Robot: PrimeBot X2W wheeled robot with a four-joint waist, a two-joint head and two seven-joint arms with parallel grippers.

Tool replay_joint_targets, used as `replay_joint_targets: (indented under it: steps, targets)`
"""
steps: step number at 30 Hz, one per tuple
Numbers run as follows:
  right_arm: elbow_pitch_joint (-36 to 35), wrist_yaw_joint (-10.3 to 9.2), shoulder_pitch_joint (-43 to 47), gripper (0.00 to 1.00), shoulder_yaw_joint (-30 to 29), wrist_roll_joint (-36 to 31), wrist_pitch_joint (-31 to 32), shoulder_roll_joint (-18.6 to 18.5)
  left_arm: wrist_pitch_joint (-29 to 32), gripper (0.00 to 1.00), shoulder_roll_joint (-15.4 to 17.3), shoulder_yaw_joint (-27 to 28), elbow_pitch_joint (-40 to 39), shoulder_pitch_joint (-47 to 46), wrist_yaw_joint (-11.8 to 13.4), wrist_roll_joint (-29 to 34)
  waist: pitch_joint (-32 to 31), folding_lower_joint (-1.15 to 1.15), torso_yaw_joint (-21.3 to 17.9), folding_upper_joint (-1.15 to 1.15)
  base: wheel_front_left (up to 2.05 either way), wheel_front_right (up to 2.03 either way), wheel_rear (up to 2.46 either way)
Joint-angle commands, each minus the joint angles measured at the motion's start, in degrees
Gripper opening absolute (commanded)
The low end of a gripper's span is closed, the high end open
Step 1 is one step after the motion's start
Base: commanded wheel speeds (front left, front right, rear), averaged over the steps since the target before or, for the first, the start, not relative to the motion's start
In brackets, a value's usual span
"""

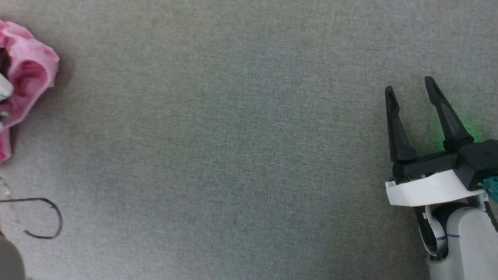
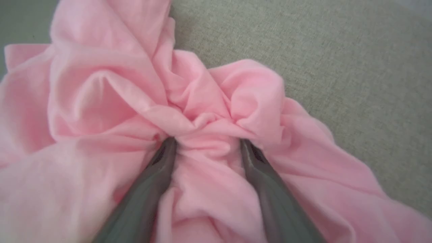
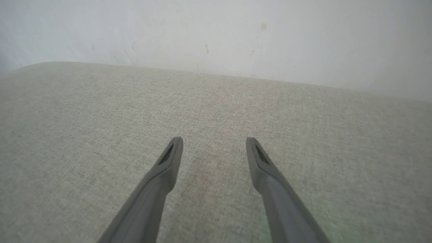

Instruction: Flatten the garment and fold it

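Note:
The pink garment [image 1: 29, 77] lies crumpled at the far left edge of the head view, cut off by the frame. In the left wrist view the garment [image 2: 111, 101] is bunched in soft folds. My left gripper [image 2: 207, 141] is pressed into it with its jaws spread wide. A ridge of cloth sits between the fingertips, and both tips touch fabric. My right gripper [image 1: 408, 87] hovers open at the lower right over bare surface, far from the garment. The right wrist view shows the right gripper [image 3: 214, 141] with nothing between its fingers.
Everything rests on a grey woven fabric surface [image 1: 233, 155]. A thin dark wire loop [image 1: 50, 217] lies at the lower left in the head view. A pale wall [image 3: 216, 33] rises behind the surface's far edge in the right wrist view.

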Motion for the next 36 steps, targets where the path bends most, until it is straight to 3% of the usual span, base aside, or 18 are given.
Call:
replay_joint_targets:
  steps: [1,4,5,7,8,14,25,29,36]
  targets:
    - [0.24,-0.05,-1.07,1.0,0.19,-0.24,-0.22,0.04,1.87,1.0,0.1,-0.54,2.7,-0.44,-0.21,-0.15,0.96,0.01,-0.11,0.0,0.0,0.0,0.0]
    - [0.38,-0.05,-1.88,1.0,0.86,-0.01,-0.67,0.04,5.63,1.0,1.96,-2.45,6.0,-1.76,-0.58,0.64,1.42,0.01,-0.2,0.0,0.0,0.0,0.0]
    - [0.42,-0.05,-2.11,1.0,0.94,0.08,-0.82,0.05,6.6,0.89,2.34,-2.6,6.88,-2.43,-0.7,0.3,1.54,0.01,-0.18,0.0,0.0,0.0,0.0]
    - [0.5,-0.05,-2.49,1.0,1.02,0.07,-1.09,0.05,7.04,0.04,3.12,-2.85,8.04,-3.57,-0.89,-0.3,1.75,0.01,-0.13,0.0,0.0,0.0,0.0]
    - [0.73,-0.05,-2.56,1.0,1.06,0.16,-1.23,0.05,6.67,0.0,3.5,-3.13,8.14,-3.84,-0.94,-0.33,1.48,0.01,-0.17,0.0,0.0,0.0,0.0]
    - [2.44,-0.05,-2.32,1.0,1.26,0.88,-2.41,0.05,-1.27,0.0,6.14,-4.53,6.12,-4.61,-0.98,0.55,-1.69,0.01,-0.85,0.0,0.0,0.0,0.0]
    - [6.15,-0.05,-0.03,1.0,0.9,3.74,-5.03,0.05,-25.91,0.0,8.7,-9.81,1.35,-10.28,-0.31,6.17,-12.12,0.01,-2.27,0.0,0.0,0.0,0.0]
    - [7.11,-0.05,1.55,1.0,0.21,4.76,-5.76,0.05,-31.46,0.0,7.07,-12.93,-1.81,-12.95,-0.21,8.64,-16.4,0.01,-3.26,0.0,0.0,0.0,0.0]
    - [8.38,-0.05,4.99,1.0,-0.67,6.15,-6.45,0.05,-32.82,0.0,0.48,-16.73,-13.21,-12.25,-0.52,9.48,-22.87,0.01,-6.44,0.0,0.0,0.0,0.0]
